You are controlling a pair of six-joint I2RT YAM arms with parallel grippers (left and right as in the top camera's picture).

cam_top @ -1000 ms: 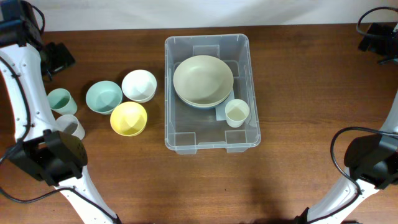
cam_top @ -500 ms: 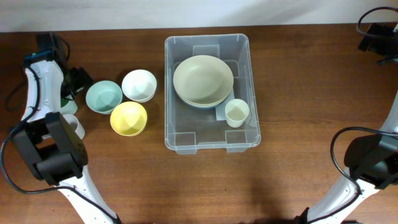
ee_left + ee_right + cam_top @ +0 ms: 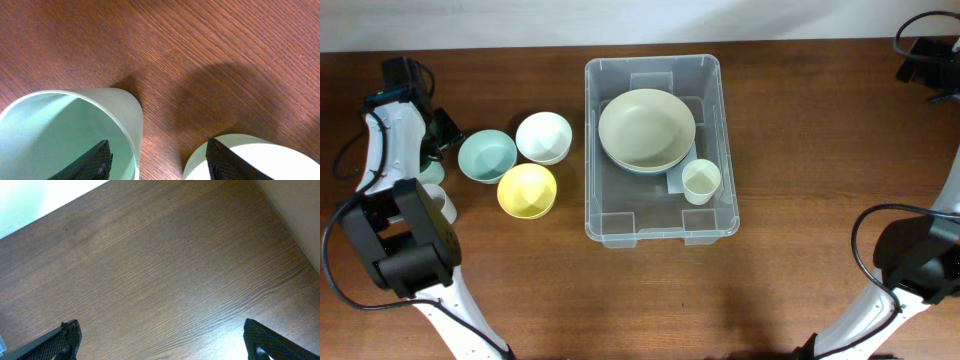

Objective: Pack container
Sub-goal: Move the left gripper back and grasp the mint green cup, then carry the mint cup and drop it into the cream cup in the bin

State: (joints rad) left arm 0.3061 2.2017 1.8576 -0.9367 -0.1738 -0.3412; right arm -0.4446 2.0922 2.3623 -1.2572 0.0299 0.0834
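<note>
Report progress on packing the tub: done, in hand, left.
Done: the stacked large bowls and a cream cup sit inside the container.
In hand: the left gripper straddles the wall of the green cup, jaws apart, not gripping yet. The right gripper is open over bare table.
Left: green cup, white cup, teal bowl, white bowl, yellow bowl.

Counted on the wooden table [image 3: 820, 150]: one clear container [image 3: 652, 61]. Two large bowls, stacked: a beige bowl [image 3: 646, 125] over a pale blue bowl [image 3: 632, 167]. Three small bowls: a teal bowl [image 3: 486, 155], a white bowl [image 3: 543, 136], a yellow bowl [image 3: 527, 189]. Three cups: a cream cup [image 3: 701, 181], a mint cup [image 3: 60, 125], a white cup [image 3: 267, 156]. Two robot arms: left arm [image 3: 385, 140], right arm [image 3: 920, 258].
</note>
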